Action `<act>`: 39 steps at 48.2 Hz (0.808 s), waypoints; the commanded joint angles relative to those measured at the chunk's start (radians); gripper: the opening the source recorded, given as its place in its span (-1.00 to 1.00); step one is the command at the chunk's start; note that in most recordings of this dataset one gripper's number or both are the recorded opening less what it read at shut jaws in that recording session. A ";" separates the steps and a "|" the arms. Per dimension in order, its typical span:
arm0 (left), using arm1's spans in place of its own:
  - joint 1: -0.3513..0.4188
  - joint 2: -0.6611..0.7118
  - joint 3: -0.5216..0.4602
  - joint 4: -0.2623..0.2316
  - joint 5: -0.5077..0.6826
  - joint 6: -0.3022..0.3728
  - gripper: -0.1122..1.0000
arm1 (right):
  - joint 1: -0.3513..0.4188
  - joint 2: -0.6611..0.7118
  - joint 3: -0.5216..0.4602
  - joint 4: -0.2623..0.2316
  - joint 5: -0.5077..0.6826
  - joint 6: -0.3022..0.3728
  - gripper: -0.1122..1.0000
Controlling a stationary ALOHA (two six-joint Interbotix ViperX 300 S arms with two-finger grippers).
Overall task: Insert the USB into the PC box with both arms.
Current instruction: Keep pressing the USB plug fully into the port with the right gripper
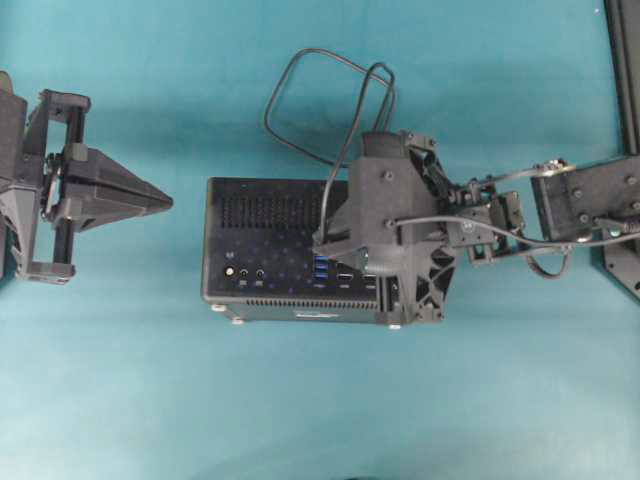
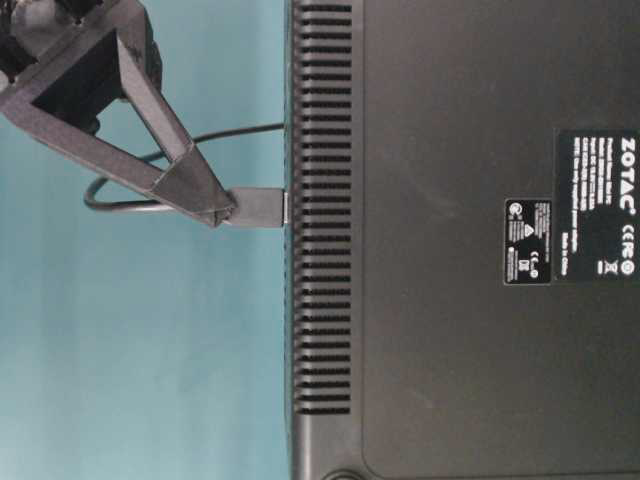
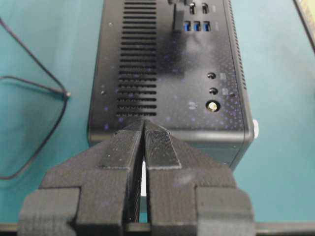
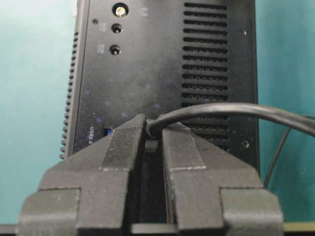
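Fingers [image 4: 125, 147] on the right arm are pinched on the USB [image 4: 151, 143] plug, with the cable arcing out from between them and off to the right in the right wrist view. From the table-level camera you can see the wedge tip of the right gripper [image 2: 222, 212] holding the plug's back end while the front end of the plug touches the ported face of the PC box [image 2: 450, 240]; whether it's actually seated in a port I can't tell. In the overhead shot the right gripper [image 1: 325, 243] sits over the top of the box, right by the blue ports [image 1: 321, 267], and the rest of the cable loops away on the far side of the box on the teal counter [image 1: 150, 400]. The box stands on end in the middle of the counter, vent grille [image 1: 270, 210] up. Over on the left, the left gripper [image 1: 165, 201] has its fingers pressed together with nothing between them, pointing at the left end of the box but well apart from it. The left wrist view shows the same thing, those fingers [image 3: 123, 150] squeezed together just short of the near edge of the box.
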 commanded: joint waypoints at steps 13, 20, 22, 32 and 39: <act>0.000 -0.002 -0.037 0.003 -0.009 -0.002 -0.80 | 0.028 0.026 -0.012 0.018 0.023 0.005 -0.63; 0.000 -0.002 -0.032 0.003 -0.009 -0.002 -0.80 | 0.002 0.025 -0.014 -0.005 0.026 0.003 -0.63; 0.000 -0.002 -0.032 0.003 -0.008 0.000 -0.80 | -0.005 0.025 -0.015 -0.011 0.026 0.003 -0.63; 0.000 -0.003 -0.037 0.003 -0.008 0.000 -0.80 | -0.015 0.028 -0.023 -0.025 0.026 0.002 -0.63; 0.000 -0.003 -0.037 0.003 -0.009 -0.002 -0.80 | 0.011 0.034 -0.023 -0.017 0.026 0.009 -0.63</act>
